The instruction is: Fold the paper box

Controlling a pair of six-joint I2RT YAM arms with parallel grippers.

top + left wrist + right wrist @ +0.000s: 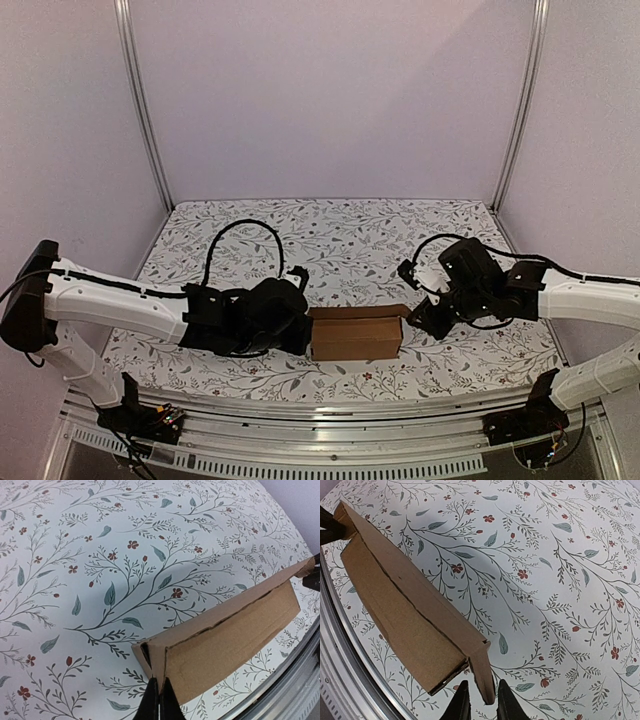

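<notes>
Closing end flaps of the paper box [357, 333]: left end effector [159, 695] pinches one; right end effector [483, 697] straddles the other, grip unclear. Tucking inward seems next.

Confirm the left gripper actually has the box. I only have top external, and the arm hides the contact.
Observer: Yes. In the left wrist view the left gripper has its fingers pinched together on the corner edge at that end of the paper box.
Operator: Right side clamped too?
Observer: Cannot tell. The right gripper straddles the end flap, one finger on each side, but the contact is not clear.
Operator: Are the ends closed up?
Observer: No. The left wrist view shows a dark gap at the left end, and the right wrist view shows an open slit at the right end.
</notes>
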